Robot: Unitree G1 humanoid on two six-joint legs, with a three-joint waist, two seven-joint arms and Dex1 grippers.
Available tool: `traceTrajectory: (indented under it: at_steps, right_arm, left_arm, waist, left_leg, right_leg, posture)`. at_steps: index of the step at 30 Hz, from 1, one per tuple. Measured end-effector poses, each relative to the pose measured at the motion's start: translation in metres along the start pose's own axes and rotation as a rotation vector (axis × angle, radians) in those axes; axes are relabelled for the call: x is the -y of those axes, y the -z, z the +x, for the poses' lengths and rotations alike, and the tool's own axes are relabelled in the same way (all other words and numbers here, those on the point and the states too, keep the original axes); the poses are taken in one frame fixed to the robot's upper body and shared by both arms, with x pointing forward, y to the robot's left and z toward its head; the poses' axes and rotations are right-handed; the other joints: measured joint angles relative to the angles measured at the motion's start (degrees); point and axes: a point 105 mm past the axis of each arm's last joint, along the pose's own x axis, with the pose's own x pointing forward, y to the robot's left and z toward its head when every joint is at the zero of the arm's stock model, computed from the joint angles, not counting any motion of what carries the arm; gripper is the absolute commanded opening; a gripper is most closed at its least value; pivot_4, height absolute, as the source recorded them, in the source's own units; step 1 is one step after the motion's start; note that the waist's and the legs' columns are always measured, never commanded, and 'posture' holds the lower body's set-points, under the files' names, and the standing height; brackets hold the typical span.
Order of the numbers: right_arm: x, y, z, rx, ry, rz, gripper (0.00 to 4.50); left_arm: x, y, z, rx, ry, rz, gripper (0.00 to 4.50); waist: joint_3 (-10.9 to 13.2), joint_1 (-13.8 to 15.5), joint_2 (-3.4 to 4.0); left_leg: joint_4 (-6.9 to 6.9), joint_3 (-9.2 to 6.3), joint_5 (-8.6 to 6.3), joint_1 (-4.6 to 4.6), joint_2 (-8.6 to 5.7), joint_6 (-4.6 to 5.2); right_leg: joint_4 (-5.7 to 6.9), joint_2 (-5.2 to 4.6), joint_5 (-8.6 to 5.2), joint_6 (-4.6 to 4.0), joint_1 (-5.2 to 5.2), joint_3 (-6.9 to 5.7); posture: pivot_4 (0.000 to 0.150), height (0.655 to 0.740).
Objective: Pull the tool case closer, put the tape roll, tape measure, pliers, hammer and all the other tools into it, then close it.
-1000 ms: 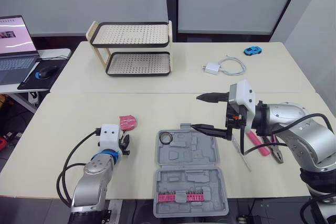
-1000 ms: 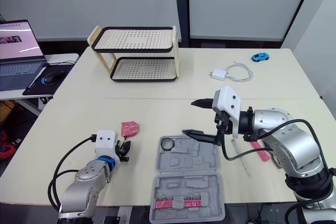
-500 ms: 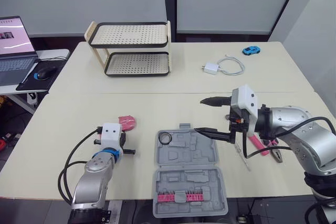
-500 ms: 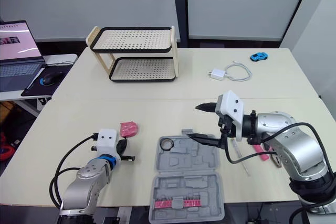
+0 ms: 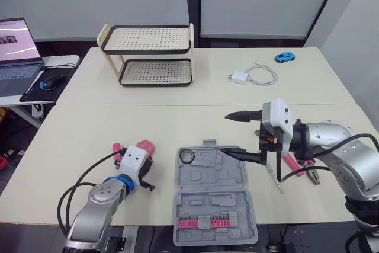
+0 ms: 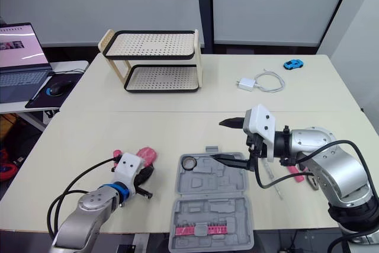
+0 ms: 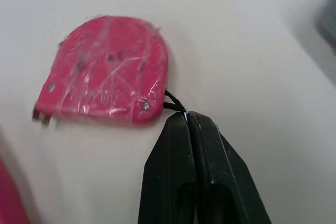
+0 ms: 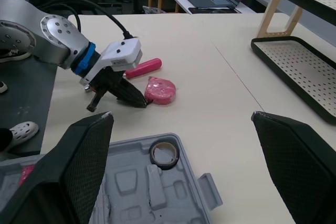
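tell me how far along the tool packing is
Done: the tool case lies open near the front edge, tape roll inside. In hand: the left gripper pinches the tape measure by its cord; the right gripper is open, empty. Left: pliers and other tools on the table, then closing.

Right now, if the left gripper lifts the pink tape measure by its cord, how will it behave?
The tape measure would likely dangle and swing from the cord pinched by the left gripper. Its glossy film wrap looks slippery; lying flat, it shouldn't roll.
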Motion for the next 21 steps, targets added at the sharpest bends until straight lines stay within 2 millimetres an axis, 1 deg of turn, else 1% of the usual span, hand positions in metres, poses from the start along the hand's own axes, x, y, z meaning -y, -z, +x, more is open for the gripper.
traceTrajectory:
  at_steps: [2,5,8,12,15,21]
  right_arm:
    - [-0.008,0.003,0.001,-0.017,-0.047,-0.015,4.5]
    - [-0.016,0.007,0.002,-0.024,-0.083,-0.017,4.5]
    - [-0.018,0.008,0.002,-0.02,-0.091,-0.018,4.5]
    - [-0.018,0.006,0.003,-0.013,-0.091,-0.023,4.5]
    - [-0.021,0.006,0.005,-0.01,-0.104,-0.021,4.5]
    - [-0.023,0.006,0.006,-0.01,-0.11,-0.019,4.5]
  left_arm:
    - [0.006,0.004,-0.007,-0.022,0.073,0.034,0.03]
    - [0.01,0.012,-0.02,-0.074,0.16,0.072,0.03]
    - [0.014,0.019,-0.034,-0.127,0.232,0.091,0.03]
    - [0.025,0.031,-0.051,-0.194,0.329,0.091,0.03]
    - [0.03,0.036,-0.059,-0.225,0.366,0.097,0.03]
    - [0.033,0.039,-0.062,-0.237,0.383,0.101,0.03]
  waist:
    - [0.01,-0.02,0.02]
    - [0.01,-0.06,0.02]
    - [0.05,-0.33,0.09]
    - [0.07,-0.31,0.12]
    - [0.07,-0.25,0.12]
    - [0.08,-0.25,0.12]
  left_leg:
    - [-0.01,-0.01,0.0,0.01,0.02,0.01]
    - [-0.04,-0.01,0.0,0.01,0.05,0.01]
    - [-0.1,0.01,0.0,0.03,0.06,0.01]
    - [-0.17,0.0,0.0,0.03,0.1,0.01]
    - [-0.17,0.0,0.0,0.03,0.09,0.01]
    - [-0.17,0.01,0.0,0.03,0.09,0.01]
  right_leg:
    - [-0.01,-0.04,0.0,0.0,0.0,0.01]
    - [-0.02,-0.01,-0.01,0.0,0.0,-0.03]
    - [-0.02,0.0,-0.01,0.0,-0.02,0.03]
    - [-0.04,0.0,-0.02,-0.01,-0.05,0.03]
    - [-0.05,-0.01,-0.02,-0.01,-0.04,0.03]
    - [-0.05,-0.01,-0.02,-0.01,-0.04,0.02]
  posture:
    - [0.15,0.74]
    - [0.15,0.74]
    - [0.15,0.74]
    - [0.15,0.74]
    - [0.15,0.74]
    - [0.15,0.74]
